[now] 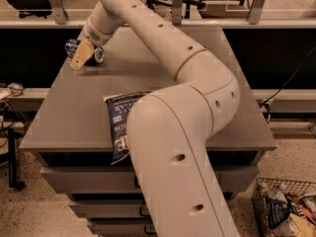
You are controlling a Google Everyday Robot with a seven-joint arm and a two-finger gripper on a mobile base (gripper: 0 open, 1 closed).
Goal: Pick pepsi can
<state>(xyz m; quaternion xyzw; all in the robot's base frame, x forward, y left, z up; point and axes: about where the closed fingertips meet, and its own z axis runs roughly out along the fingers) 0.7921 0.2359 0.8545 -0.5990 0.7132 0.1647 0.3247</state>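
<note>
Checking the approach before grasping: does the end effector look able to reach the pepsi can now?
Probably yes: the end effector is right at the pepsi can on the far left corner of the table, nothing between them; the chip bag lies well clear.

Chip bag, front middle of table: white print on blue, upside down. Only fragments are legible: a word ending "AR" near the top edge and large block letters lower down. The arm hides the rest.
Pepsi can, table's far left corner: print not legible.
Gripper: at the can.
</note>
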